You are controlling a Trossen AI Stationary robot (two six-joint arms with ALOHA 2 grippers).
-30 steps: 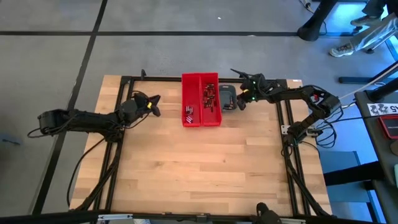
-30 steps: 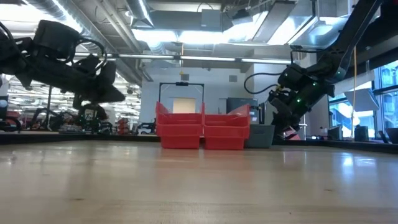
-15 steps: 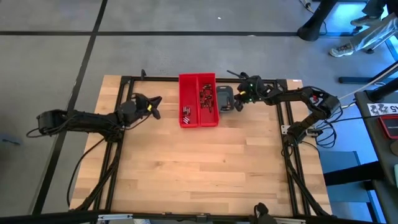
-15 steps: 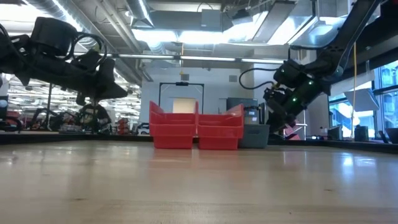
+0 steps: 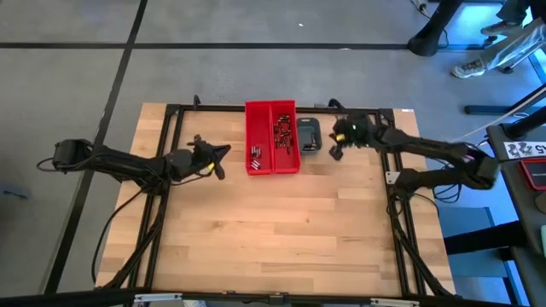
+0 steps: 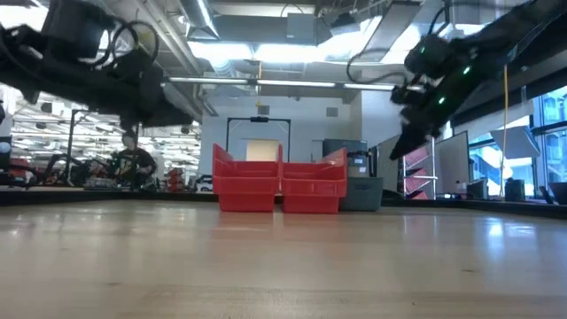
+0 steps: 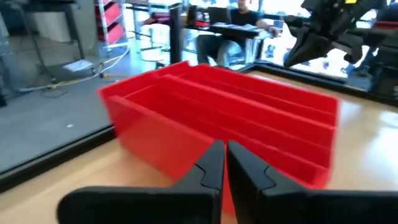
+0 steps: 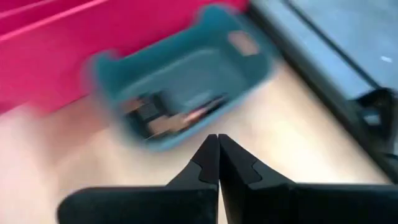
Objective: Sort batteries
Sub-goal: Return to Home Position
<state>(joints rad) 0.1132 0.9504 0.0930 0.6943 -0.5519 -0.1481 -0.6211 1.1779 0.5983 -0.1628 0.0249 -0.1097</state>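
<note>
High view looks straight down on a table (image 5: 256, 239) of pale wooden strips, smooth and faintly glossy. Toward its 12 o'clock edge stand two oblong bins of thin, shiny red plastic, long walls touching: the left red bin (image 5: 258, 124) and the right red bin (image 5: 287, 165). The batteries (image 5: 282, 134) are tiny dark cylinders with glinting metal ends. Most lie in a loose line along the right red bin, and a small cluster sits at the 6 o'clock end of the left red bin. Just beside the right red bin, at its 3 o'clock, lies a grey-blue case (image 5: 308, 135) with rounded corners and a matte look. Its contents are too blurred in the right wrist view to make out. The left gripper (image 7: 225, 147) hangs above the table at about 8 o'clock of the bins, well apart from them. Its dark, wedge-shaped jaws are drawn together to a hairline slit and hold nothing, and they point at the left red bin's outer wall. The right gripper (image 8: 217, 138) hangs near the case at its 3 o'clock, jaws pressed closed and empty, tips aimed toward the case. Every battery in the bins lies clear of both sets of jaws.
</note>
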